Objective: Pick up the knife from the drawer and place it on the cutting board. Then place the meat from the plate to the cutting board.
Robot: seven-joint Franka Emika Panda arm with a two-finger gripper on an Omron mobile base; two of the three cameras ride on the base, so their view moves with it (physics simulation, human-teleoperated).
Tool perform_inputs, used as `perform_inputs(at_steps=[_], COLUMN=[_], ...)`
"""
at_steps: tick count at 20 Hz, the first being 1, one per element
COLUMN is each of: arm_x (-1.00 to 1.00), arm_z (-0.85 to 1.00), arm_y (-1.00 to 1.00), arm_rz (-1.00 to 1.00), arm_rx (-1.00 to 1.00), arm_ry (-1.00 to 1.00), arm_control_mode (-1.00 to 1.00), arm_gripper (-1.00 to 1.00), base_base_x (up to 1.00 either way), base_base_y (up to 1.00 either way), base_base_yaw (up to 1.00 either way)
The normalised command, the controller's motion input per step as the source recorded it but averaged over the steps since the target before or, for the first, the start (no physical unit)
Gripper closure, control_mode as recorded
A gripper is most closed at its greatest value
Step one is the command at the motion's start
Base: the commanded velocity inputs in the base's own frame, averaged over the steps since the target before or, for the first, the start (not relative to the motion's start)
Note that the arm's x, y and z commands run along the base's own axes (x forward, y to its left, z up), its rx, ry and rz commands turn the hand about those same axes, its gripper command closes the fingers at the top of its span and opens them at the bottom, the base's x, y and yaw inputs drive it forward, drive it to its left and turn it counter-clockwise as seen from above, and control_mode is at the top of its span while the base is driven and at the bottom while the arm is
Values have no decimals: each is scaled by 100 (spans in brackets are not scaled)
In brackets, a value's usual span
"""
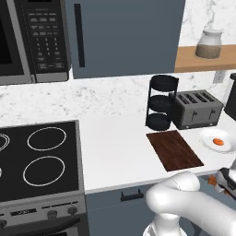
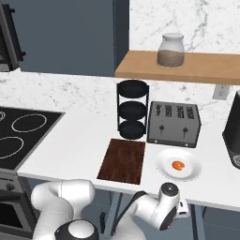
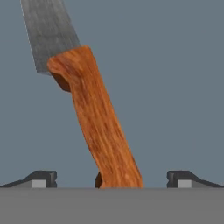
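Seen from the hand view, the knife lies flat on the slate-blue floor of the drawer, its grey blade running to the top left and its orange-brown handle down between my fingertips. My gripper is open and straddles the handle's end, with a gap on each side. On the counter lies the dark wooden cutting board. To its right is the white plate with the orange-red meat on it. My arm reaches down past the counter's front edge below the plate.
A grey toaster and a black three-tier rack stand behind the board. The stove is to the left, a dark appliance at the far right, and a jar on the shelf above.
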Motion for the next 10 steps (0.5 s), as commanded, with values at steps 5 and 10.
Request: perform_inputs(at_steps=[5,10], arm_x=[0,0], arm_z=[-23,-20], arm_y=[0,0], arm_rz=[1,3], arm_rx=[0,1], arm_ry=[0,0], arm_control_mode=[-100,-100], arm_gripper=[-100,-100], base_base_x=[0,0], base_base_y=[0,0], base_base_yaw=[0,0])
